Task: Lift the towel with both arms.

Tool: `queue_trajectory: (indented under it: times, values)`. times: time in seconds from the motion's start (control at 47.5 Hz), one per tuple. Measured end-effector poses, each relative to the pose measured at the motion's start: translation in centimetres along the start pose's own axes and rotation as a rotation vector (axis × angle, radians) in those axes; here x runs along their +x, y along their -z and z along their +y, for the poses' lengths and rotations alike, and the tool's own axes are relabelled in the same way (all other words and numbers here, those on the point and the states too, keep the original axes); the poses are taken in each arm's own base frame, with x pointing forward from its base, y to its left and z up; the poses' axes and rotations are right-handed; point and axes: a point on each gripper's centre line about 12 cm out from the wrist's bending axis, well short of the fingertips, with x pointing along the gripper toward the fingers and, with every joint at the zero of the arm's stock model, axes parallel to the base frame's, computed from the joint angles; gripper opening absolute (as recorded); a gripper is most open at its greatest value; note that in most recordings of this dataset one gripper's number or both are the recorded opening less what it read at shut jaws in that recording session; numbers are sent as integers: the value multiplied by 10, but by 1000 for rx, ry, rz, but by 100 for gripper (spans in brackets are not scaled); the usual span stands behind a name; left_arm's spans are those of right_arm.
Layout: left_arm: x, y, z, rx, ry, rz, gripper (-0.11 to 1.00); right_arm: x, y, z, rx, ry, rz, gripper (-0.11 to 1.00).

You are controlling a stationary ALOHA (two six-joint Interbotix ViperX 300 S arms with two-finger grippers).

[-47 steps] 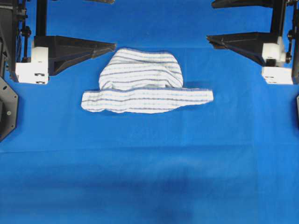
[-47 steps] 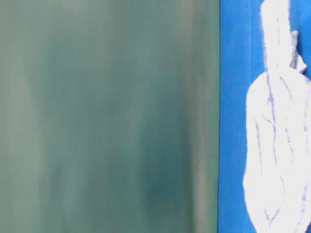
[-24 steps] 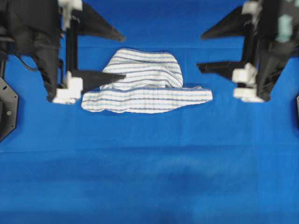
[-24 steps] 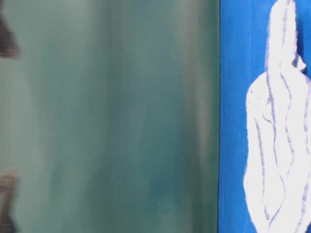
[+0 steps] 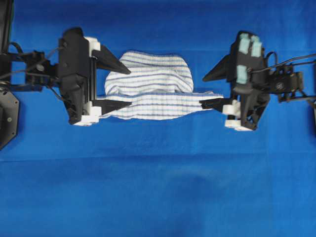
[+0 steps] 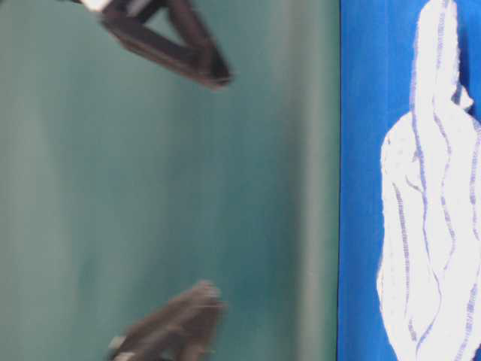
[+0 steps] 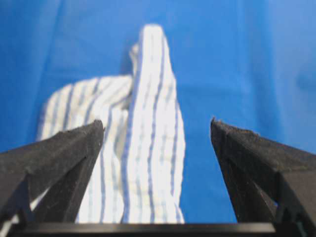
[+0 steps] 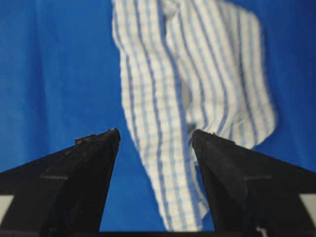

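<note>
**Two arms closing in on striped towel, jaws spread wide**

A blue-covered counter [image 5: 158,187] is filling the overhead view, with the towel [image 5: 153,86] lying bunched near its middle, a rounded hump behind and a long folded band stretching sideways in front. The left gripper [image 5: 121,88] is approaching the band's left end and the right gripper [image 5: 210,90] its right end, each with jaws released and holding nothing; both wrist views are showing the striped cloth running up between two parted black wedges. In the table-level view, dark blurred finger shapes are hanging apart from the cloth, well above it and not touching it.

The approach is looking like the step in hand. The next move is likely calling for each arm to sink until its jaws straddle an end of the band, then to clench on both ends together before raising them evenly.

A second earlier the grippers were sitting at the far edges of the overhead view, well apart from the towel; they are now closer but still well above it. The towel itself is lying as before.
</note>
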Motion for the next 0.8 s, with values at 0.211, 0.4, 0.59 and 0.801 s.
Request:
queue_trajectory:
  times: [0.211, 0.4, 0.59, 0.801]
  values:
    - [24, 46, -6, -17, 10, 63, 93, 31, 28, 0, -9, 4, 95, 64]
    - [44, 83, -9, -19, 14, 153, 93, 60, 51, -6, 3, 11, 160, 64]
    - [61, 116, -10, -18, 17, 254, 93, 89, 72, -9, 13, 0, 192, 64]
    - [73, 147, -10, -18, 15, 319, 93, 113, 88, -20, 39, 5, 216, 64]
